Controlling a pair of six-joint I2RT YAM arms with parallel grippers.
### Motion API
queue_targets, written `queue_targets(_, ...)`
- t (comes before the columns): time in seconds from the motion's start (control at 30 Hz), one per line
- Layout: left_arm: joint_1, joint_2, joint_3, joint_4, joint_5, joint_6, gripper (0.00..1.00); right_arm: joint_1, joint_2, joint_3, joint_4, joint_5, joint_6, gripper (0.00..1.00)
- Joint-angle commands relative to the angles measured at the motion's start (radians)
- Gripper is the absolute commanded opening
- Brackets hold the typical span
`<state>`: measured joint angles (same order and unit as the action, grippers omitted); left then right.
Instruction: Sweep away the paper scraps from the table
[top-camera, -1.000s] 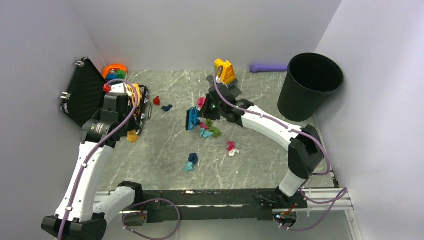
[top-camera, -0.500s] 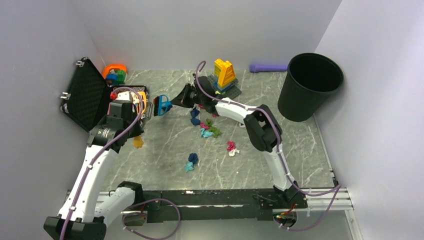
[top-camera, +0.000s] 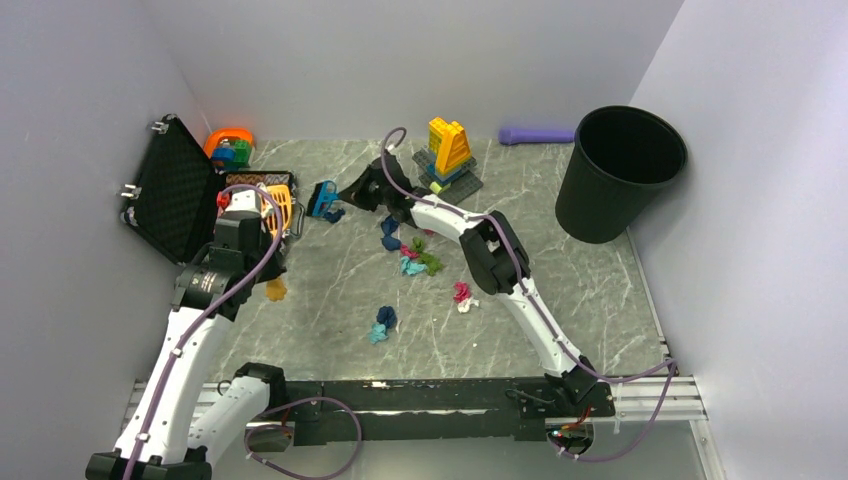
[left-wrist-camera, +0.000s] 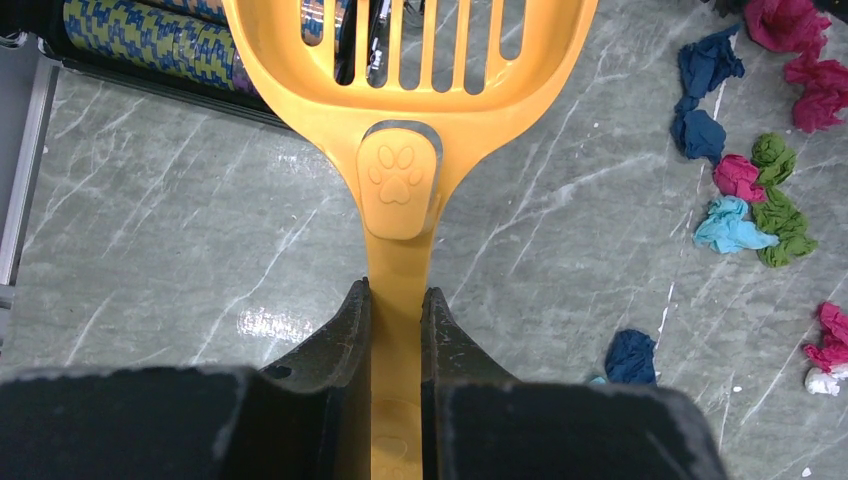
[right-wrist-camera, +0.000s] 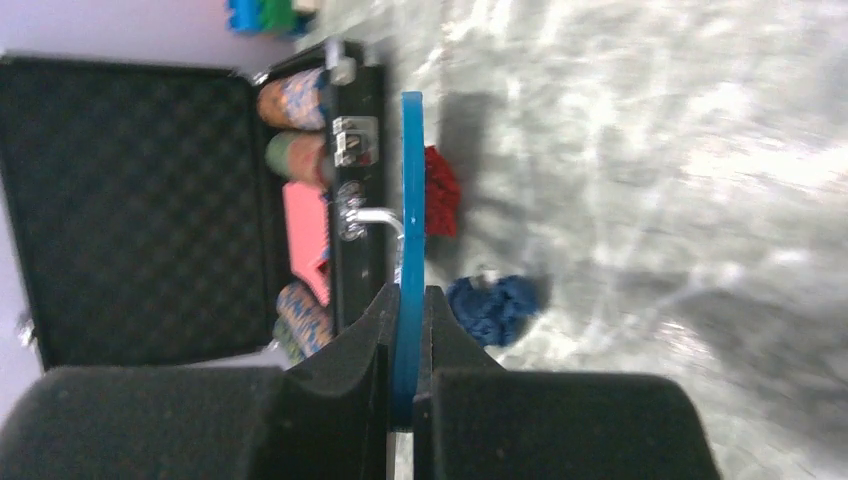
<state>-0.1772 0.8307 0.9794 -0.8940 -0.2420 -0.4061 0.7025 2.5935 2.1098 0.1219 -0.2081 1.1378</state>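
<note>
well, marbled table (top-camera: 330, 300) between pale walls (top-camera: 400, 60)

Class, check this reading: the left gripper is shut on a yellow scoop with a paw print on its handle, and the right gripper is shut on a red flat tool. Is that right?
Not quite. The flat tool in the right gripper is blue, not red, as the right wrist view shows. The rest stands: the left gripper is shut on a yellow scoop with a paw print on its handle.

The left arm (top-camera: 190, 330) bends up at its elbow, the left hand (left-wrist-camera: 395, 300) clamped shut. The right arm (top-camera: 520, 290) reaches far leftward, the right hand (right-wrist-camera: 407, 300) clamped shut too.
</note>
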Motion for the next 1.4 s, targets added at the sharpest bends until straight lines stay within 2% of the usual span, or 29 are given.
queue_targets(0.0,0.005,-0.018,-0.006,0.038,-0.019,-0.008,0.00,0.010,-0.086,-0.032,-0.211,0.250,0.104,0.00)
queue_targets(0.17,0.005,-0.009,-0.007,0.036,-0.019,-0.013,0.00,0.009,-0.283,-0.274,-0.384,0.364,0.192,0.00)
queue_targets(0.27,0.005,-0.005,-0.001,0.026,-0.019,-0.011,0.00,0.009,-0.470,-0.454,-0.415,0.454,0.164,0.00)
queue_targets(0.47,0.005,-0.011,0.000,0.028,-0.010,-0.007,0.00,-0.058,-0.749,-0.681,-0.450,0.471,-0.034,0.00)
queue_targets(0.6,0.005,-0.009,-0.004,0.033,-0.018,-0.007,0.00,-0.066,-0.866,-0.761,-0.289,0.346,-0.232,0.00)
queue_targets(0.7,0.005,0.001,-0.005,0.037,-0.023,-0.005,0.00,-0.066,-0.845,-0.748,-0.161,0.181,-0.273,0.00)
queue_targets(0.87,0.005,0.002,-0.034,0.083,0.010,0.024,0.00,-0.061,-0.669,-0.632,0.005,-0.061,-0.236,0.00)
queue_targets(0.93,0.005,-0.005,-0.065,0.116,0.037,0.035,0.00,-0.049,-0.571,-0.541,-0.003,-0.097,-0.214,0.00)
queue_targets(1.03,0.006,-0.014,-0.108,0.161,0.088,0.047,0.00,-0.023,-0.422,-0.358,-0.111,-0.101,-0.203,0.00)
queue_targets(1.2,0.005,-0.008,-0.125,0.171,0.095,0.061,0.00,-0.001,-0.319,-0.207,-0.382,0.120,-0.103,0.00)
queue_targets(1.37,0.005,0.008,-0.137,0.174,0.104,0.065,0.00,-0.006,-0.405,-0.259,-0.626,0.403,0.009,0.00)
